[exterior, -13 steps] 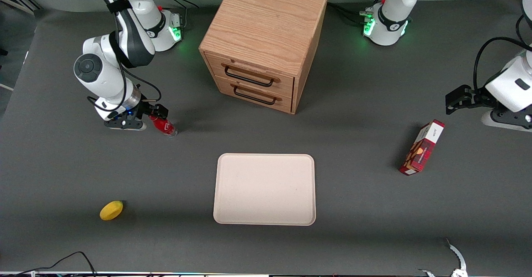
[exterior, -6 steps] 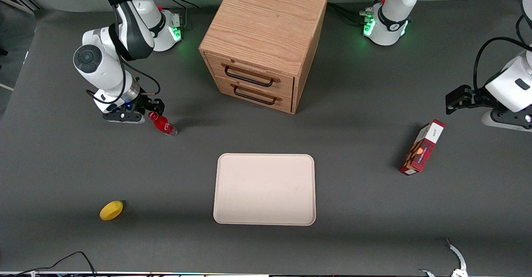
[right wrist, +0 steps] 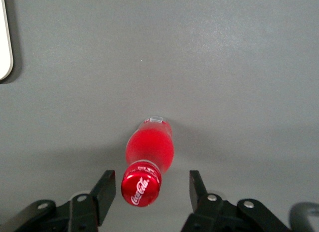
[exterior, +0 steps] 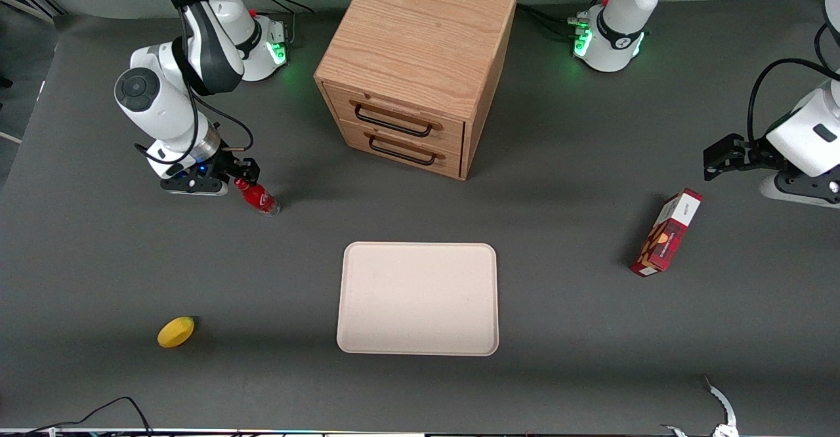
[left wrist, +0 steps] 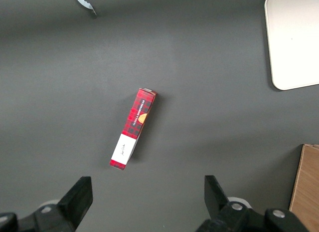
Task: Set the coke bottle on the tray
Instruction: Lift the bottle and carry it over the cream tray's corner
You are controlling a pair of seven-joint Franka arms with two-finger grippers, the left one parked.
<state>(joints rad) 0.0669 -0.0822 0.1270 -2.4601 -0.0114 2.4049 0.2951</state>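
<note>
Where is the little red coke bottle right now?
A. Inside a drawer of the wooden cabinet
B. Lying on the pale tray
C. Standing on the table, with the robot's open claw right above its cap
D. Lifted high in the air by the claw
C. The coke bottle stands on the dark table, the open gripper straddling its red cap without closing on it; the tray holds nothing.

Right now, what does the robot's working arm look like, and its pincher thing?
The working arm is glossy white with rounded joints, a dark grey round cap on one joint, black bands and thin black cables looping beside it. Its gripper, above the coke bottle, is black with two flat, stubby jaws and a small blue light. The base glows green.
</note>
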